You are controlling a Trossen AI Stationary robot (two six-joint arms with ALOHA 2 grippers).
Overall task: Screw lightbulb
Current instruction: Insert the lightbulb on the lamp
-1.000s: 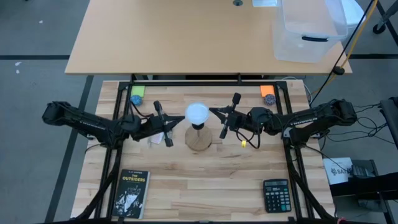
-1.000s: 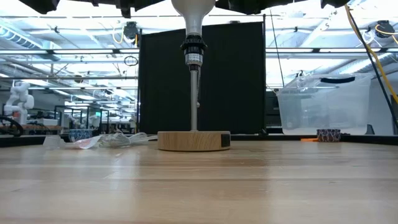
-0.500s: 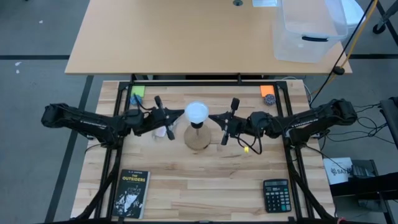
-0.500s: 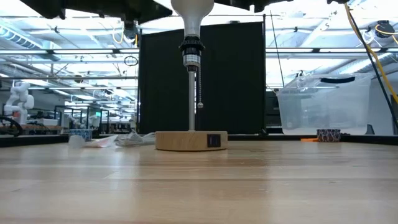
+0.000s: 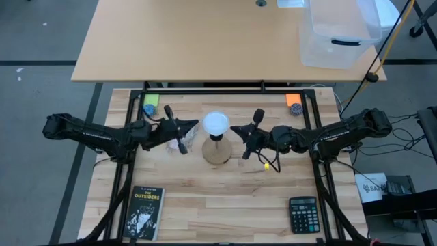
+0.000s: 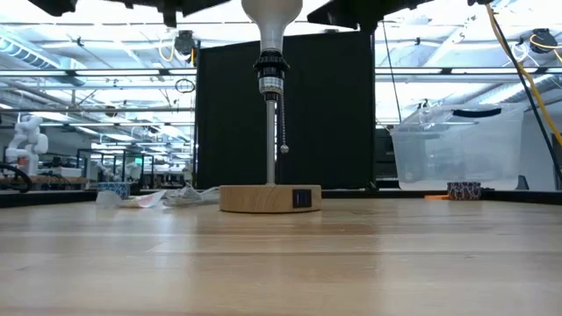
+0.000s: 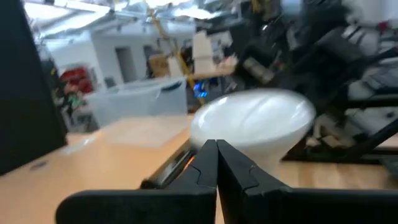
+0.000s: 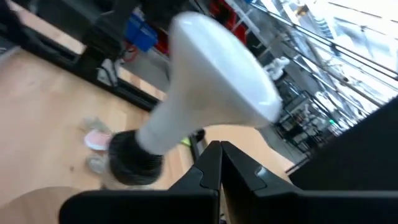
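Observation:
The lightbulb (image 5: 216, 124), white with a round globe, sits upright in the black socket (image 6: 270, 75) of a lamp stand. The stand's round wooden base (image 5: 217, 152) rests on the table, and a pull chain (image 6: 283, 132) hangs beside its post. My left gripper (image 5: 199, 124) is shut and level, its tips just off the globe's left side. My right gripper (image 5: 232, 128) is shut and level at the globe's right side. In the left wrist view the shut tips (image 7: 216, 146) stand right before the globe (image 7: 255, 121). In the right wrist view they (image 8: 219, 146) stand just under the bulb (image 8: 217, 68). My left gripper comes level from the table's left with its shut tips at the side of the bulb's globe (image 7: 214, 130); I cannot tell whether they touch it. My right gripper comes level from the table's right with its shut tips below the globe, near the neck (image 8: 186, 121); I cannot tell whether they touch it.
Crumpled clear wrap (image 5: 179, 140) lies left of the stand under my left arm. A book (image 5: 143, 212) lies at the near left and a calculator (image 5: 303, 214) at the near right. Green (image 5: 151, 100) and orange (image 5: 294, 101) notes lie at the far edge. A clear bin (image 5: 339, 34) stands on the table behind.
The lamp stand has turned about its upright post: the black switch on its base has come round from the right to the front, and the pull chain has swung into view. My left gripper has shifted a little toward the table's far edge.

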